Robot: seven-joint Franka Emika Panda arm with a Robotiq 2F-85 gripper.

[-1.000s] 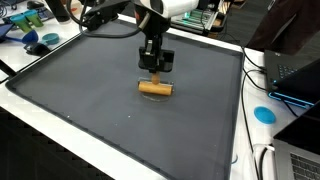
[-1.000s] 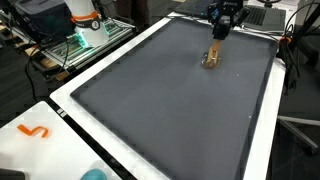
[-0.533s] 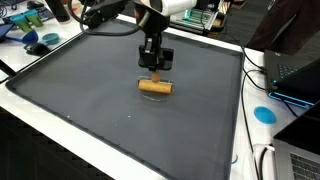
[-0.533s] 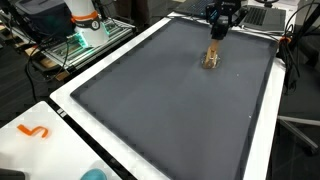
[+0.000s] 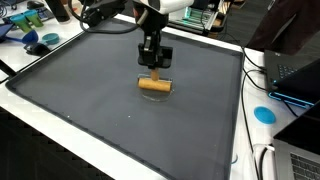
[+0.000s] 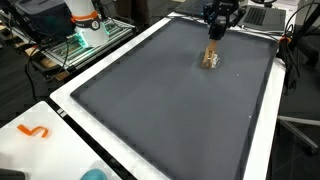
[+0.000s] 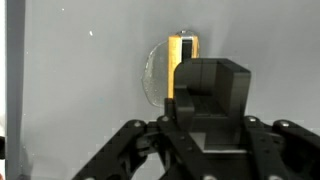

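Note:
A wooden T-shaped piece [image 5: 154, 86] rests on the dark grey mat [image 5: 90, 100], its short cylinder lying flat and its stem pointing up. The gripper [image 5: 153, 66] stands straight above it and is shut on the top of the stem. In another exterior view the same wooden piece [image 6: 211, 57] sits near the far end of the mat under the gripper [image 6: 216, 34]. In the wrist view the wooden piece [image 7: 180, 55] shows as a yellow strip beside the black fingers [image 7: 210, 95], over a pale round smear on the mat.
A white border [image 5: 120, 150] frames the mat. A blue bowl [image 5: 47, 40] sits beyond one corner. A blue disc [image 5: 264, 114], a laptop [image 5: 296, 70] and cables lie along one side. An orange squiggle [image 6: 35, 132] lies on the white table.
The gripper and arm have crept slightly sideways. The wooden piece has barely shifted on the mat.

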